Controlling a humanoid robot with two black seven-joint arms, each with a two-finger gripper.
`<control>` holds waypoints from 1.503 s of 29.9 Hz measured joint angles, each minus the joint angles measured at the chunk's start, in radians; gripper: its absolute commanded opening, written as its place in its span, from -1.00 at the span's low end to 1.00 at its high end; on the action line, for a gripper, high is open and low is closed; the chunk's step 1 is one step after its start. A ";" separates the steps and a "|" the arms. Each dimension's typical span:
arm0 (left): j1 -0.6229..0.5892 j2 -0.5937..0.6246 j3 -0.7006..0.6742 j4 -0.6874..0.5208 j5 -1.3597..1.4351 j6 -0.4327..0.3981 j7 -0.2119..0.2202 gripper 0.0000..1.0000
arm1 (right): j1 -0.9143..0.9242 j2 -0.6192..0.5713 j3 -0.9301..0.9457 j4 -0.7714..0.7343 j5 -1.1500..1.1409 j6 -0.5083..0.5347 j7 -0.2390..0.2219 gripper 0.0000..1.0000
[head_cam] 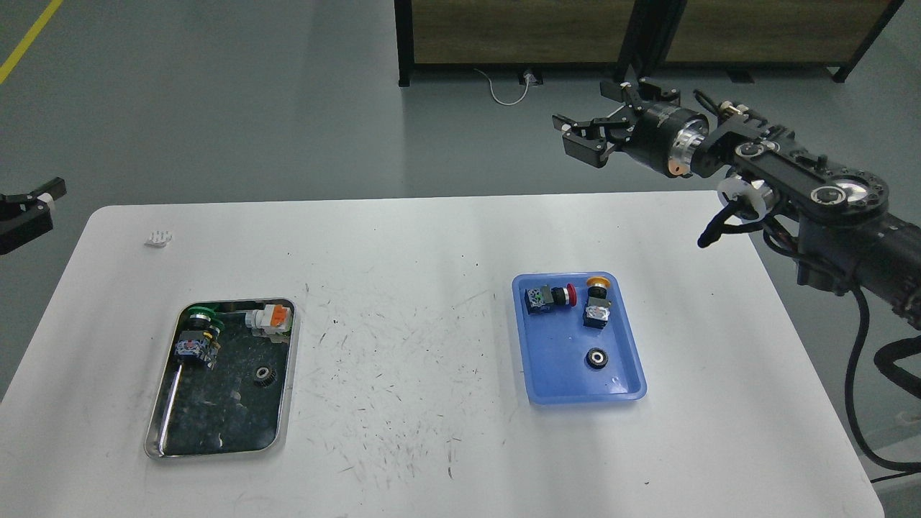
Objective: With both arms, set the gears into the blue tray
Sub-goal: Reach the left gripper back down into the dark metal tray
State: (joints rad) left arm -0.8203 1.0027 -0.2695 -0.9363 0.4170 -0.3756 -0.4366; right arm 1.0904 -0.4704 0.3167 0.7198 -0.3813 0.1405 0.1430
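Observation:
One black gear (596,357) lies inside the blue tray (550,374), towards its near right part. A second gear (264,375) lies in the steel tray (286,403) at the left. My right gripper (584,137) is raised high above the table's far edge, open and empty, well away from the blue tray. At the far left edge of the view only the tip of my left gripper (25,208) shows, beyond the table's left side; its fingers cannot be told apart.
The blue tray also holds a red-capped switch (548,296) and a yellow-capped switch (596,302). In the steel tray lie a green-capped switch (196,334) and an orange-and-white part (270,318). A small white object (158,238) sits at the far left of the table.

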 measured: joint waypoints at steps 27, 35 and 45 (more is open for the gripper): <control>0.025 -0.228 0.232 -0.013 0.603 -0.092 -0.052 0.97 | 0.013 -0.070 0.007 -0.054 -0.001 -0.021 -0.003 0.86; -0.106 -0.254 0.354 -0.014 0.716 -0.110 -0.052 0.97 | 0.005 -0.091 0.007 -0.050 0.000 -0.021 -0.005 0.86; -0.244 -0.367 0.533 0.019 0.799 -0.113 -0.052 0.97 | 0.004 -0.108 0.007 -0.048 0.001 -0.022 -0.005 0.87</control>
State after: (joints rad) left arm -1.0643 0.6358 0.2638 -0.9173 1.2158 -0.4887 -0.4889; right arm 1.0940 -0.5782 0.3241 0.6716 -0.3807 0.1182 0.1380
